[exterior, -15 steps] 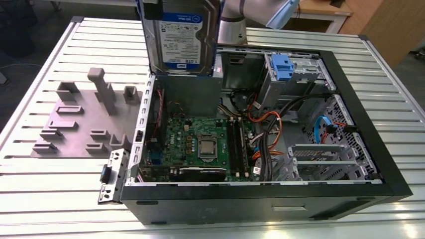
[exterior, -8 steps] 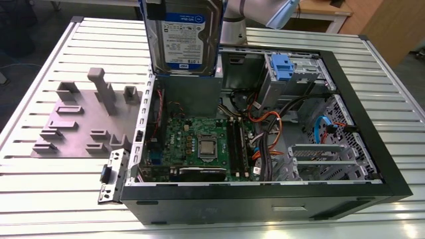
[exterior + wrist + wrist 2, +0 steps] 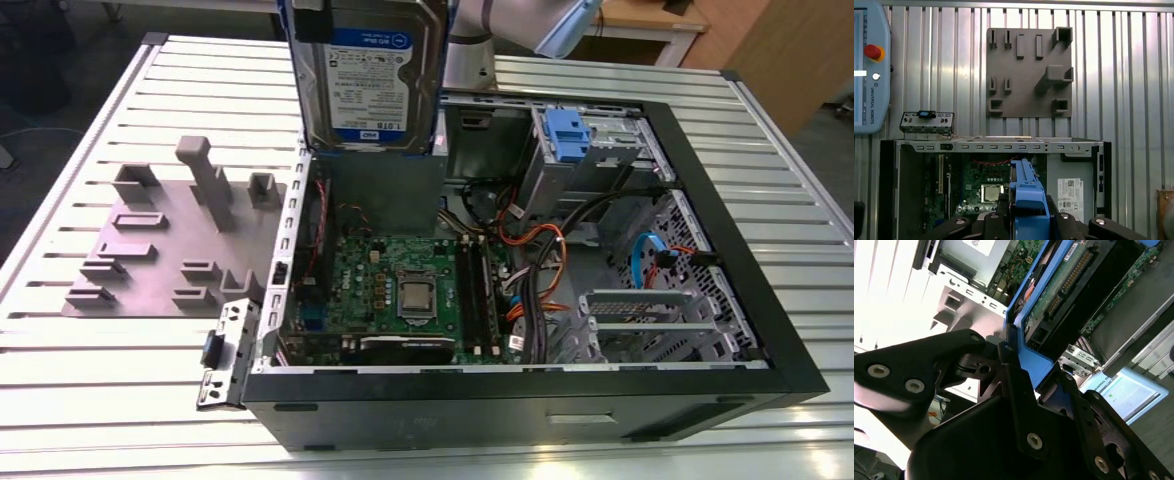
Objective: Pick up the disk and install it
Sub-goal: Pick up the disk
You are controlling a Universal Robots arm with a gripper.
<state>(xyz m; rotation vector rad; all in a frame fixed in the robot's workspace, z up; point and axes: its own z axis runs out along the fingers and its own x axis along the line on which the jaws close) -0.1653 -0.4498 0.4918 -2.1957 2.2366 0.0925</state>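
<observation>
The gripper (image 3: 1027, 214) held the disk (image 3: 370, 85) by its blue carrier; we saw it upright above the open computer case (image 3: 534, 412).

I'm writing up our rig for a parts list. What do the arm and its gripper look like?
In the exterior view the arm is a silver-grey metal tube with a pale blue-grey joint cap. In the first wrist view the gripper is matte black: flat, angular linkage bars with rounded ends, fastened by silver screw heads.
</observation>
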